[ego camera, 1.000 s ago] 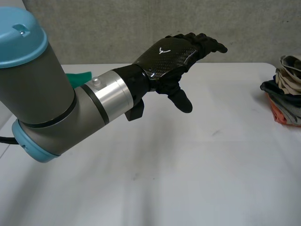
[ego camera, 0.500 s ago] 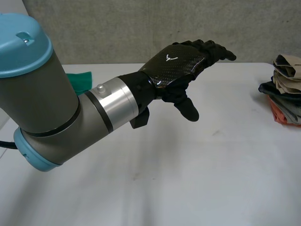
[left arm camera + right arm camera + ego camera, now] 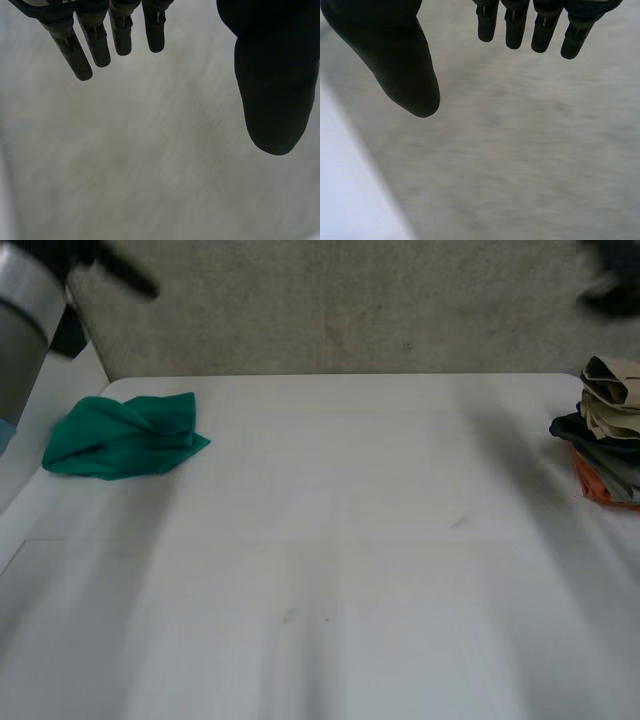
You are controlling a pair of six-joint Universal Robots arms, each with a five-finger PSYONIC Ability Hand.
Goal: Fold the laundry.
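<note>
A crumpled green cloth (image 3: pixel 125 435) lies on the white table (image 3: pixel 340 570) at its far left. A pile of folded clothes (image 3: pixel 605 445) in beige, dark and orange sits at the table's right edge. My left arm (image 3: pixel 25 315) is raised at the far left corner, above and behind the green cloth. In the left wrist view my left hand (image 3: pixel 270 100) is open, fingers straight, thumb apart, holding nothing in front of a grey wall. My right hand (image 3: pixel 402 65) is open too and empty; in the head view it is a dark blur (image 3: pixel 612 290) above the pile.
A grey wall (image 3: pixel 350 305) runs along the back of the table. The wide middle and front of the white table lie bare between the green cloth and the pile.
My left arm, which reached across the middle of the table with its hand open, has swung up and away to the far left. The green cloth is now uncovered.
</note>
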